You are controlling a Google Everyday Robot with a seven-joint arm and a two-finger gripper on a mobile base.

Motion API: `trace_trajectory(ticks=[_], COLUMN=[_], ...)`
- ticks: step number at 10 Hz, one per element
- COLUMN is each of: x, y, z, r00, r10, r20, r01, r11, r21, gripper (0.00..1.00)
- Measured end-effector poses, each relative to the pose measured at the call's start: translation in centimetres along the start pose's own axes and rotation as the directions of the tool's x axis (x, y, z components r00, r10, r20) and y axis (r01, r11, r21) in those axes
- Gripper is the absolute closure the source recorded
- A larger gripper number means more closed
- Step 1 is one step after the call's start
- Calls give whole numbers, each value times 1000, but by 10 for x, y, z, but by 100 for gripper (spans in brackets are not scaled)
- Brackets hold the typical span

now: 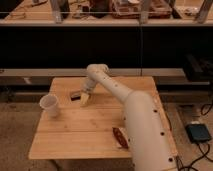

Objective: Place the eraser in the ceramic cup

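Note:
The eraser (75, 95) is a small dark flat block lying on the wooden table (75, 140), left of the middle. My gripper (84, 99) reaches down from the white arm (135, 115) and sits right at the eraser's right end, touching or almost touching it. The ceramic cup (50, 106) is a small white tapered cup standing upright near the table's left edge, a short way left of and in front of the eraser.
A reddish-brown packet (120, 137) lies near the table's front, against the arm. The arm covers most of the table's right side. A dark shelf unit (105, 45) with cluttered trays stands behind. A black box (200, 133) with cables sits on the floor at right.

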Motion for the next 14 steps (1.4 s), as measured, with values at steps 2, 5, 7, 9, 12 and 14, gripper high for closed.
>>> trace_trajectory(ticks=[2, 5, 7, 9, 12, 14], x=[10, 20, 24, 24, 36, 72], y=[-5, -6, 3, 11, 14, 12], z=[3, -13, -55, -100, -157, -201], r00=[1000, 999, 992, 977, 971, 968], r10=[7, -18, 14, 67, 53, -30], r20=[-23, -49, -122, -200, -234, -249], r01=[-7, 19, -13, -72, -65, 12], r11=[1000, 999, 1000, 997, 997, 997], r21=[21, 29, 5, -15, -44, -75], gripper=[52, 80, 99, 100, 100, 100])
